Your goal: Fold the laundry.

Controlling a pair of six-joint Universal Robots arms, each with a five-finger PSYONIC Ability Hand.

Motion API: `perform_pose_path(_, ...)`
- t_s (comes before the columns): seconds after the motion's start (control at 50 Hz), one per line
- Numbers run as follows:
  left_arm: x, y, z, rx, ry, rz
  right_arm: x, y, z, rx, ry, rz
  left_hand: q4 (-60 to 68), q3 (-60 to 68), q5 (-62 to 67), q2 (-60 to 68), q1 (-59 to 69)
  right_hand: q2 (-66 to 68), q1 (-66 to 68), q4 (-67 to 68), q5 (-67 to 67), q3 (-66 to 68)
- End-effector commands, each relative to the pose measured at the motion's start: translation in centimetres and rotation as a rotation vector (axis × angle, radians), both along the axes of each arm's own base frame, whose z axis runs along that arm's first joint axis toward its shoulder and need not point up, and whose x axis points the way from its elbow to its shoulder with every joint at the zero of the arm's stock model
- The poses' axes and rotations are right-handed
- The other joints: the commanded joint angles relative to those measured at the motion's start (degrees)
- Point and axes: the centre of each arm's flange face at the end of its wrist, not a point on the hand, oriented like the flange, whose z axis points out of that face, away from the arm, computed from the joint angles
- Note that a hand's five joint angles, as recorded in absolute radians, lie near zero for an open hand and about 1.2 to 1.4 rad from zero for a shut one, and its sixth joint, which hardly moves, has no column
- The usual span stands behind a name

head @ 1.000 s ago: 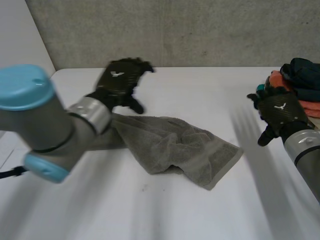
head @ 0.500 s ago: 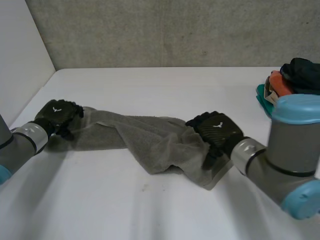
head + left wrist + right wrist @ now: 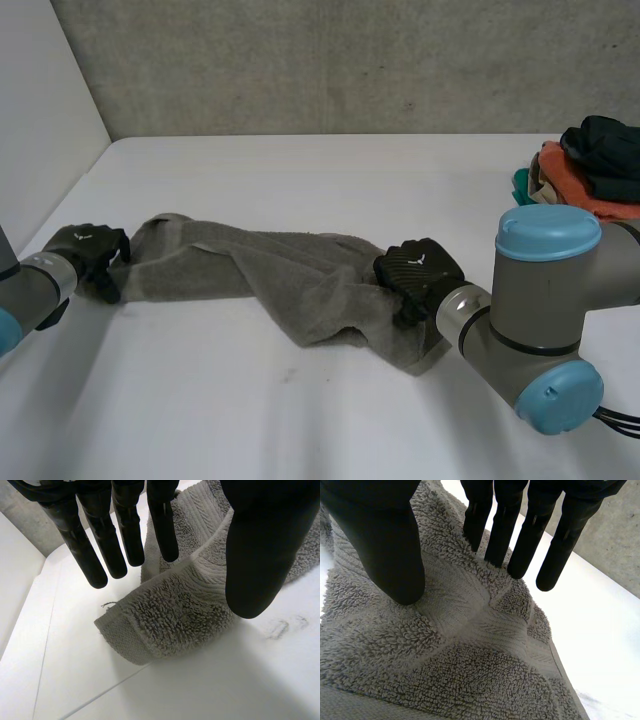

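Towel [image 3: 290, 280], grey, rumpled lengthwise, left hand [image 3: 88, 252] and right hand [image 3: 420, 275] straight-fingered, empty, at opposite ends.

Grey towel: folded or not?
Not folded. The grey towel lies rumpled and twisted in a long strip across the white table, wrinkles bunched mid-length.

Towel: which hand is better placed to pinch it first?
Probably the right: the left hand has a raised corner of the towel between thumb and fingers, but the right hand is already closing on bunched cloth.
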Motion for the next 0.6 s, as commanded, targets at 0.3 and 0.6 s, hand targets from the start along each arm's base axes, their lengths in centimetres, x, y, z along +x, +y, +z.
perform_pose_path(0.3, -0.2, -1.6, -0.3, -0.056, -0.014, -0.011, -0.6, -0.2, 2.2, -0.094, 0.05, 0.015, 46.98, 47.28, 47.18, 47.28, 46.97, 33.69, 33.96, 33.22, 34.07, 33.42)
perform_pose_path(0.6, -1.4, 3.7, 9.5, -0.239, 0.024, -0.041, -5.3, 0.8, 14.0, -0.302, 0.235, -0.001, 46.98, 47.28, 47.18, 47.28, 46.97, 33.69, 33.96, 33.22, 34.07, 33.42)
